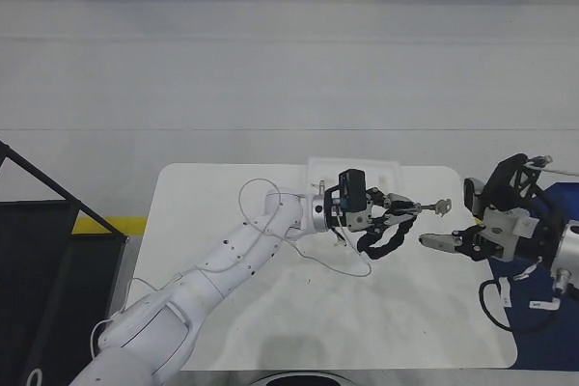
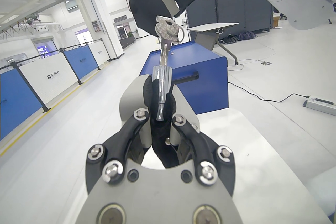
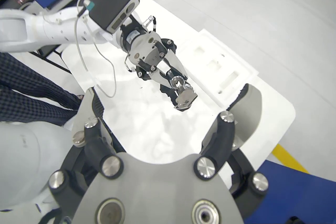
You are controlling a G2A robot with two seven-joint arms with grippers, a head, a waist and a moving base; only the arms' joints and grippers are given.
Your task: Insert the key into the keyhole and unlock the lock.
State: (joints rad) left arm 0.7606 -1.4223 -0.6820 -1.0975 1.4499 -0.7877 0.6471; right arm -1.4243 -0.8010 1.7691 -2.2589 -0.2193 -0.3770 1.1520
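My left gripper (image 1: 398,208) (image 2: 160,93) is shut on the lock's chrome cylinder (image 2: 162,78), held above the right part of the white table (image 1: 270,318). The lock's black cable (image 1: 386,241) loops below it. The silver key (image 1: 436,206) (image 2: 167,30) (image 3: 185,99) sticks out of the cylinder's end, its blade in the keyhole and its ring-bearing head pointing at the right arm. My right gripper (image 1: 442,240) (image 3: 169,97) is open just beyond the key head, not touching it, its fingers (image 3: 89,104) spread wide. One black pad (image 2: 147,12) sits behind the key head.
A white foam tray (image 1: 352,169) (image 3: 218,64) with rectangular recesses lies at the table's far edge. A blue cabinet (image 1: 560,328) stands off the table's right end and a black rack (image 1: 19,261) off its left.
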